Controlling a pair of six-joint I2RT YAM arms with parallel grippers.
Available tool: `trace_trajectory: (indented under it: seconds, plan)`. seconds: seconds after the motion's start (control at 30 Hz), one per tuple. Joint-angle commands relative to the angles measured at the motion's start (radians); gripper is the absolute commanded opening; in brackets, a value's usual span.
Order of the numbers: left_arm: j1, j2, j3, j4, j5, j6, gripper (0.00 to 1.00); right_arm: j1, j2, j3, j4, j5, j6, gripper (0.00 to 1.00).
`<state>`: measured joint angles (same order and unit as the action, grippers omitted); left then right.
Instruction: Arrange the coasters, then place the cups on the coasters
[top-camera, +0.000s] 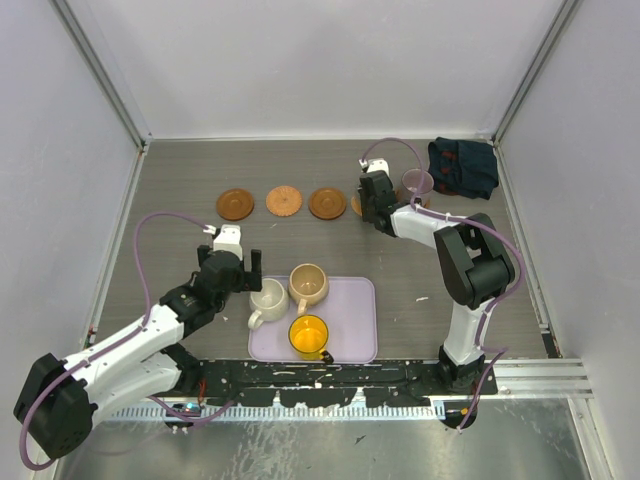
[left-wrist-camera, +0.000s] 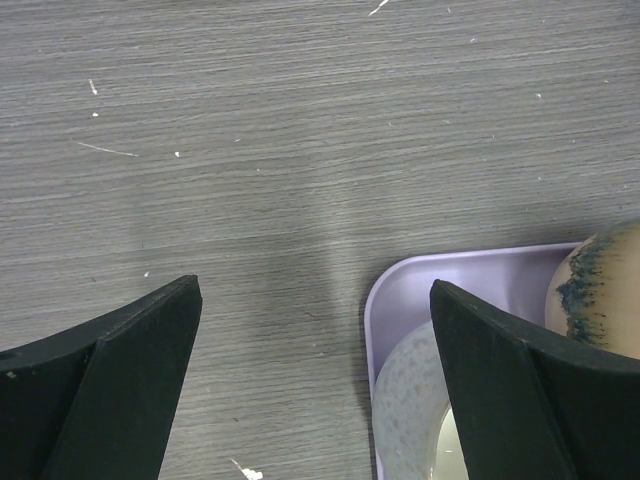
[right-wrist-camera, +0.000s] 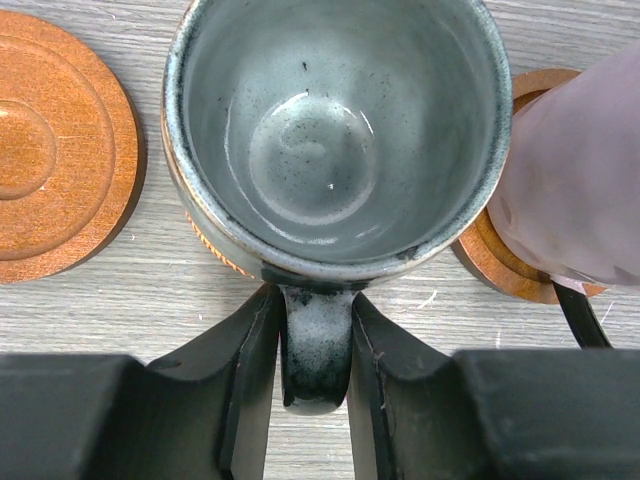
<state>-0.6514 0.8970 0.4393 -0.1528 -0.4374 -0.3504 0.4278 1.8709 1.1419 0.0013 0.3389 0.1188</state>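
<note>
Right hand (right-wrist-camera: 315, 310) straddling grey-green cup (right-wrist-camera: 330, 130) handle, upper right of top view; pinching or loose, cannot tell. Seated on coaster (right-wrist-camera: 215, 250), beside mauve cup (right-wrist-camera: 575, 170). Open fully, back straight off without nudging handle.

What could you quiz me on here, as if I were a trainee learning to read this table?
1. How many cups stand on the lavender tray?
2. True or false: the purple cup stands on a coaster.
3. The right gripper has its fingers either side of: A. a yellow cup's rim; B. the handle of the grey-green cup; C. a bare coaster.
Key: 1. three; 2. true; 3. B.
</note>
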Motion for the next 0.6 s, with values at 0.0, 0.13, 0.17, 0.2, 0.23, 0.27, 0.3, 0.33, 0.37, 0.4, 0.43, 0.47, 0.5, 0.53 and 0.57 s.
trace_trajectory:
  seconds: [0.0,0.13,0.17,0.2,0.23,0.27,0.3,0.33,0.37,0.4,0.43,0.47,0.5,0.53,0.57]
  plan:
    - [0.007,-0.002,0.005,0.061,0.001,-0.008,0.98,0.004,-0.061,0.032,0.047,0.029,0.002,0.34]
    - [0.007,-0.003,0.001,0.061,0.004,-0.01,0.98,0.008,-0.057,0.03,0.059,0.058,-0.018,0.29]
    - [0.007,-0.002,0.0,0.062,0.003,-0.011,0.98,0.01,-0.055,0.029,0.061,0.063,-0.024,0.27]
    - [0.007,-0.001,-0.001,0.062,0.003,-0.01,0.98,0.011,-0.056,0.028,0.065,0.067,-0.03,0.25]
    - [0.008,0.0,-0.001,0.062,0.003,-0.011,0.98,0.013,-0.055,0.027,0.069,0.069,-0.031,0.22]
    - [0.007,0.003,0.001,0.063,0.003,-0.011,0.98,0.013,-0.058,0.026,0.074,0.067,-0.033,0.2]
    - [0.007,0.005,0.0,0.064,0.004,-0.01,0.98,0.014,-0.061,0.022,0.08,0.064,-0.032,0.18]
    - [0.008,0.008,0.0,0.065,0.004,-0.01,0.98,0.014,-0.068,0.02,0.087,0.056,-0.029,0.16]
    - [0.008,0.011,0.001,0.066,0.005,-0.011,0.98,0.013,-0.073,0.02,0.088,0.052,-0.024,0.15]
    - [0.009,0.014,0.002,0.068,0.006,-0.011,0.98,0.014,-0.078,0.024,0.086,0.049,-0.018,0.14]
    - [0.008,0.018,0.003,0.07,0.007,-0.011,0.98,0.014,-0.082,0.028,0.084,0.046,-0.013,0.14]
    - [0.009,0.02,0.004,0.073,0.008,-0.011,0.98,0.013,-0.086,0.034,0.078,0.046,-0.008,0.13]
    - [0.009,0.022,0.005,0.075,0.01,-0.011,0.98,0.013,-0.088,0.039,0.074,0.048,-0.003,0.13]
    - [0.009,0.025,0.005,0.077,0.012,-0.01,0.98,0.013,-0.091,0.044,0.069,0.048,0.0,0.13]
    - [0.009,0.029,0.005,0.079,0.012,-0.011,0.98,0.013,-0.093,0.046,0.065,0.048,0.001,0.13]
